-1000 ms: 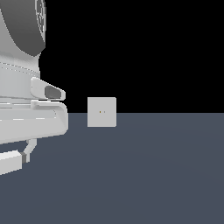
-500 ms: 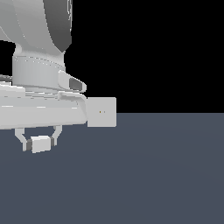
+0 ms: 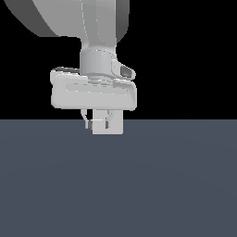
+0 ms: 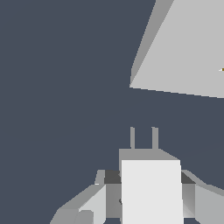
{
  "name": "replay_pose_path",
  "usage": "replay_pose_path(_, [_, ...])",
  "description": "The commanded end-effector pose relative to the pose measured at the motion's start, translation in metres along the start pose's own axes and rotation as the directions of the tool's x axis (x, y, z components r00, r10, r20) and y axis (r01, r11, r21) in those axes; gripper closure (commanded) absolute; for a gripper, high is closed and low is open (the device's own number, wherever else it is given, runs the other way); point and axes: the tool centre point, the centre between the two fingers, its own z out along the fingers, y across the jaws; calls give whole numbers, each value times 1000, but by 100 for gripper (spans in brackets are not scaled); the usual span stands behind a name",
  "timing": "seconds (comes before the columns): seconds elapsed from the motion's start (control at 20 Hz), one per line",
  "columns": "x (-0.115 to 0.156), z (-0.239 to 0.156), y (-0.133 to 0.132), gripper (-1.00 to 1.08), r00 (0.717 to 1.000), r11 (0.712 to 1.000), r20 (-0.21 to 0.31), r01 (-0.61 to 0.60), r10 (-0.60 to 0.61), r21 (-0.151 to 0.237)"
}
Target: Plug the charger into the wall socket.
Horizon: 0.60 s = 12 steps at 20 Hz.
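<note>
My gripper (image 4: 151, 194) is shut on the charger (image 4: 151, 188), a small white oblong block with two prongs (image 4: 143, 138) pointing away from the wrist. The wall socket (image 4: 183, 52) is a flat upright white plate standing ahead of the prongs and offset to one side, with a gap between them. One small dark hole (image 4: 222, 69) shows at the frame's edge. In the exterior view my gripper (image 3: 96, 125) hangs in front of the wall socket (image 3: 116, 127) and covers part of it. There the charger blends into the white plate.
A flat dark grey floor (image 3: 166, 185) spreads under the gripper and the plate. The arm's large white body (image 3: 92, 95) fills the upper middle of the exterior view. The background is black.
The arm has moved towards the exterior view's right with the charger in the gripper. It now hangs in front of the wall socket, which stood uncovered before.
</note>
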Motion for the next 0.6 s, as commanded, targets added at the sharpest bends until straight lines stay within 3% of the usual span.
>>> replay_pose_path(0.0, [1, -9, 20, 108, 998, 998, 1, -62, 62, -5])
replay_pose_path(0.2, [0, -15, 37, 108, 994, 994, 1, -112, 112, -11])
replay_pose_path(0.55, [0, -16, 39, 108, 993, 993, 1, -116, 116, -12])
